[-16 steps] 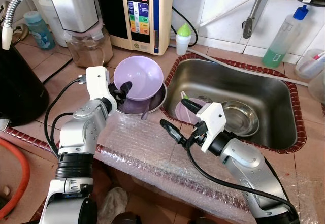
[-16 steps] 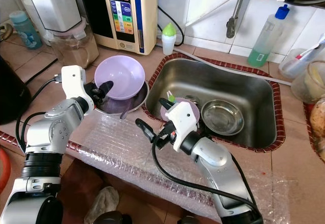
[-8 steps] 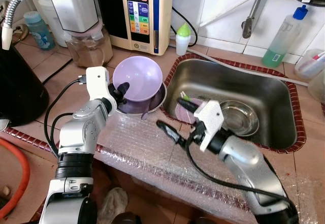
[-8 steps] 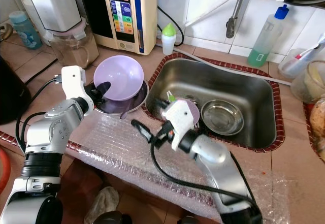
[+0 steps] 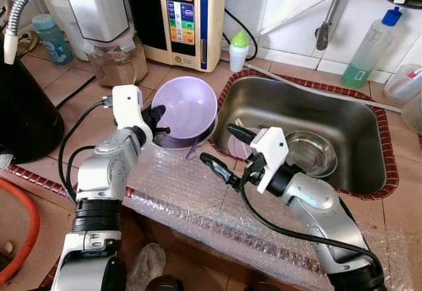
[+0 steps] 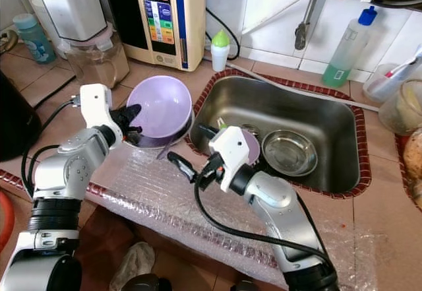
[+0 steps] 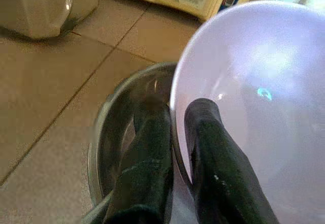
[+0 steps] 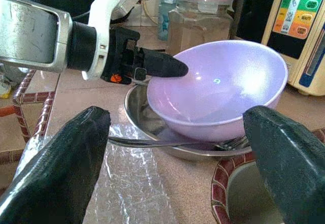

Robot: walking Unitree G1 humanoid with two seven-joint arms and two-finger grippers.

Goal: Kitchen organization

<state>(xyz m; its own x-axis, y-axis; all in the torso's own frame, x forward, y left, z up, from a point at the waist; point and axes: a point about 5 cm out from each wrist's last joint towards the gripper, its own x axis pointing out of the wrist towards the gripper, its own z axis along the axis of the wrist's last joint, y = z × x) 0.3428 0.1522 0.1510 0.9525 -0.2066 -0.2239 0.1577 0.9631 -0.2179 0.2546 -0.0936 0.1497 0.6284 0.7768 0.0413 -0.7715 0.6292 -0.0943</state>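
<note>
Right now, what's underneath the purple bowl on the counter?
The purple bowl, pinched at its rim by the left tool, sits tilted in a steel bowl. A fork lies across the steel bowl's rim. Its bottom is covered.

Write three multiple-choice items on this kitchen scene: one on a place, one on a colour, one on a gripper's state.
1. Where does the small steel bowl lie?
A. in the sink
B. on the bubble wrap
C. on the floor

2. What colour is the bowl at the left gripper?
A. green
B. red
C. lilac

3. How is the right gripper?
A. shut on a fork
B. open
C. shut on a cup

Key: 1 A, it rests on the basin floor. 2 C, pale purple. 3 B, its fingers stand wide apart, holding nothing.
</note>
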